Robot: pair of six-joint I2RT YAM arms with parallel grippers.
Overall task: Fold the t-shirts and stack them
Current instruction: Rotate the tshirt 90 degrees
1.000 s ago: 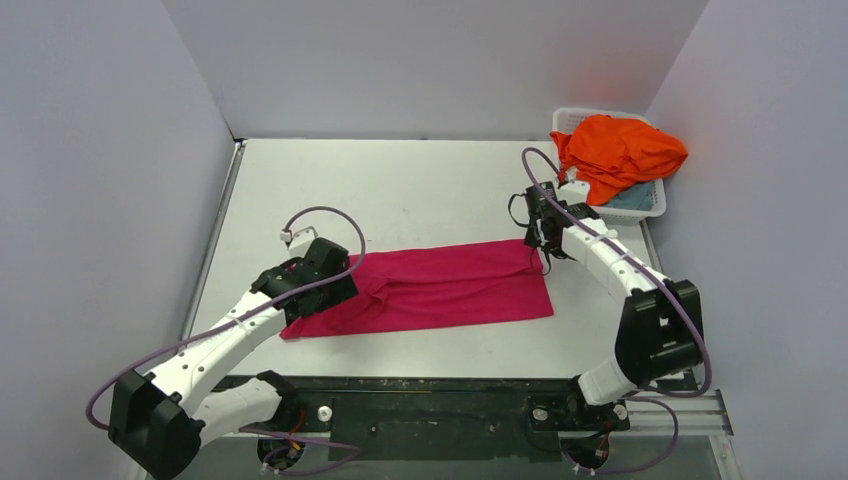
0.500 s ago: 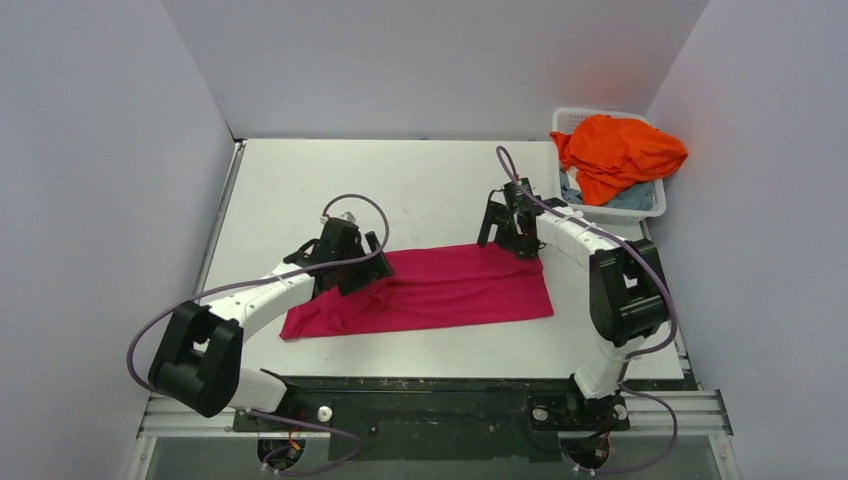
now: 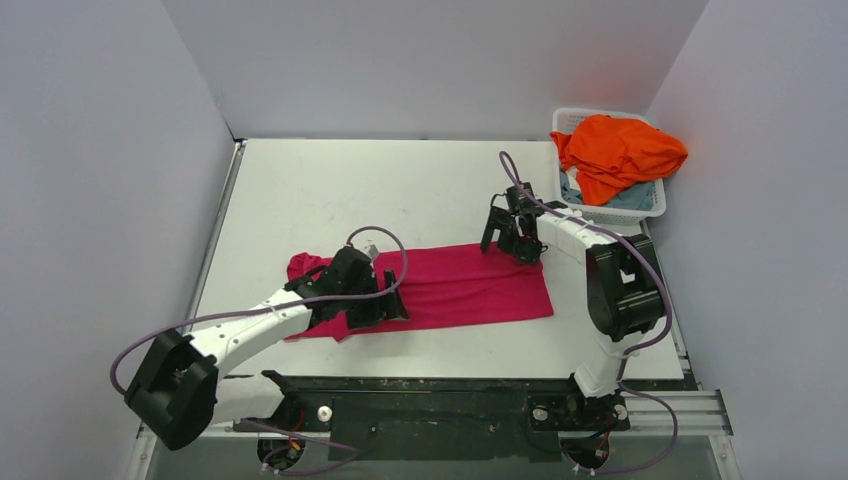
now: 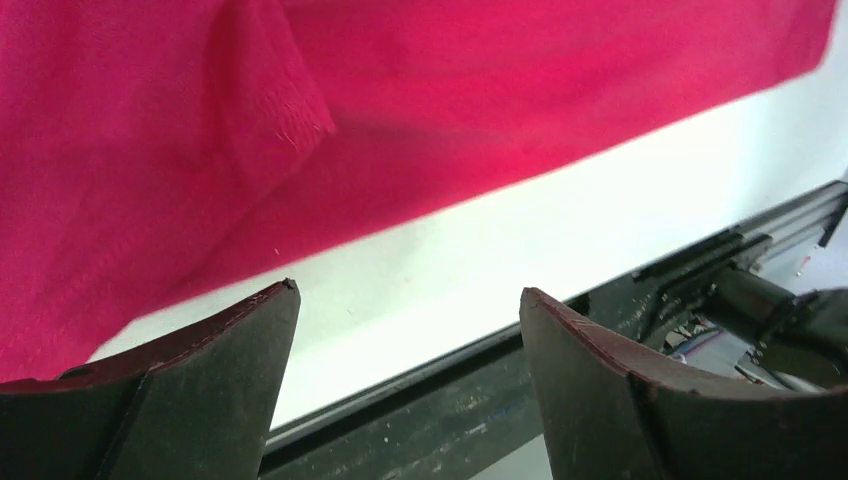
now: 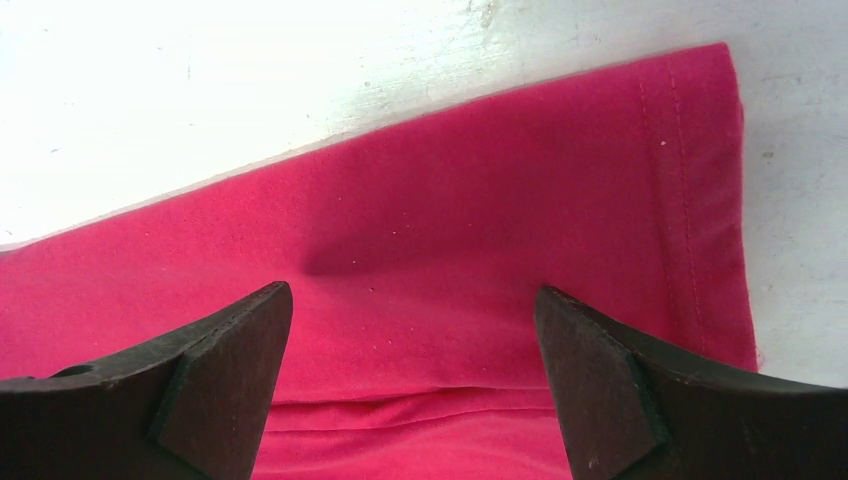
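1. Two sets of jaws stand spread and empty. The left arm holds its jaws low over the near left part of the magenta-pink shirt, beside a loose flap.
2. Treat this shirt as light, limp cloth. It lies on the table as a long flat strip and will likely sag wherever unsupported. Pinch all layers at a hem or corner.
3. The right arm holds its jaws over the far right corner, near the stitched hem. Take hold there.
4. The orange shirt and pale blue-grey shirt sit heaped in the basket, far right.
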